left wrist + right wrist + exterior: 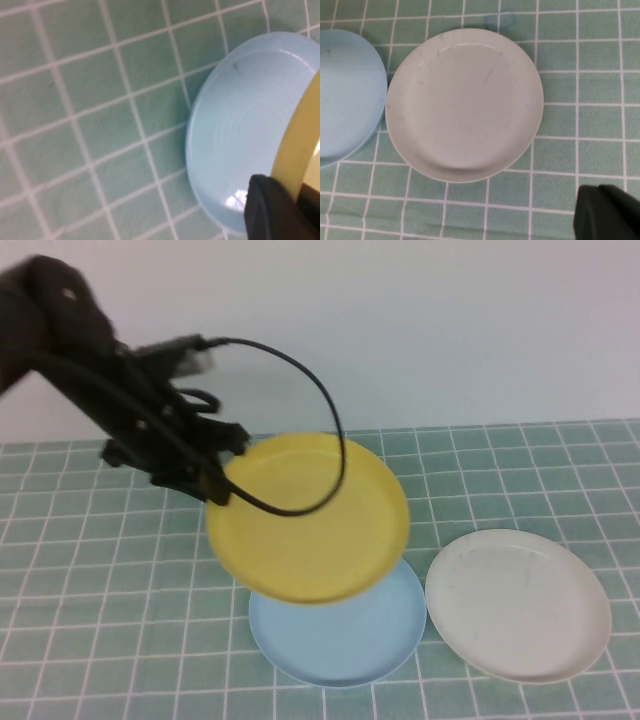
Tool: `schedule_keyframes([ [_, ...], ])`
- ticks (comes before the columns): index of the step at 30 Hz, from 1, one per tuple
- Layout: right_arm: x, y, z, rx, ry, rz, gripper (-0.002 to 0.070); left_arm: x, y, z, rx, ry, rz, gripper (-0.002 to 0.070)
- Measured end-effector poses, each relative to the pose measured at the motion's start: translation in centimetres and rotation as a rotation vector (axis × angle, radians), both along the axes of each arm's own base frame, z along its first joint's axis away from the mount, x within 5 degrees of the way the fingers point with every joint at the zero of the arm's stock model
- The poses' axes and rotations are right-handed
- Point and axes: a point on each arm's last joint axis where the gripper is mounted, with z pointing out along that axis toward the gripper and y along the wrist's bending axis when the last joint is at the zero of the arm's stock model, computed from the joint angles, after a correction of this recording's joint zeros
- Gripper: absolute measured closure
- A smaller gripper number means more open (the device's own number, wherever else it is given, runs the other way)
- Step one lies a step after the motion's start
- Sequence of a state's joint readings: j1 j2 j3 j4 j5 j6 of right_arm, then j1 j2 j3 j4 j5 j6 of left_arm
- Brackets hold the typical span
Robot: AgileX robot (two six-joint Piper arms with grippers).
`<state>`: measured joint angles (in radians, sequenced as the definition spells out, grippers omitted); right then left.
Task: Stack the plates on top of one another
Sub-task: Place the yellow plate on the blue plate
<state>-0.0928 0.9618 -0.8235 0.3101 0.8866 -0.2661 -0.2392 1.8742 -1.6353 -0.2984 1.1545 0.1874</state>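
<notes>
Green grid-tiled surface [80, 620] against a plain white wall. Left tool [222, 462] is clamped on the yellow plate [310, 520] at its rim, roughly the plate's 9 o'clock edge in the high view, so the plate hangs out sideways from the arm, tilted and clear of the surface. Edge grip makes sense: a shallow plate with a low rim gives nothing else to pinch. The left wrist view shows one dark finger [272, 210] against the yellow rim with the light blue plate [340, 635] directly beneath, so the yellow one looks to be carried over the blue as the stack base; it overlaps the blue's 12 o'clock half but isn't centred yet, I'd say. White plate [518, 605] lies flat just beside the blue at its 3 o'clock, rims nearly touching, not yet stacked. Right tool [607, 212] is closed on nothing, hovering near the white plate's edge, out of the high view, likely parked.
</notes>
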Motion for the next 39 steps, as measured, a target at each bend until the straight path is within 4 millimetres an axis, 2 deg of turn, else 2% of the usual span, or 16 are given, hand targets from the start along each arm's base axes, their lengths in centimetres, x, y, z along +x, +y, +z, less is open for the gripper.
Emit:
schedule_keyframes([
  [6,-0.1,0.0,0.0,0.002,0.006,0.006,0.0678,0.6,-3.9,-3.6,0.08,-0.008,-0.1,0.0669],
  [11,-0.1,0.1,-0.1,0.001,0.01,0.013,0.0678,0.7,-5.4,-5.4,0.161,-0.027,-0.157,0.0669],
  [24,-0.2,0.1,-0.1,-0.01,0.012,0.032,0.0678,1.1,-5.9,-6.1,0.164,-0.052,-0.123,0.0669],
  [32,-0.2,0.1,-0.1,-0.019,0.009,0.045,0.0678,0.4,-5.5,-8.4,0.185,-0.036,-0.122,0.0669],
  [39,0.0,0.1,0.0,-0.024,-0.008,0.047,0.0678,0.5,-5.6,-8.4,0.177,-0.04,-0.118,0.0669],
])
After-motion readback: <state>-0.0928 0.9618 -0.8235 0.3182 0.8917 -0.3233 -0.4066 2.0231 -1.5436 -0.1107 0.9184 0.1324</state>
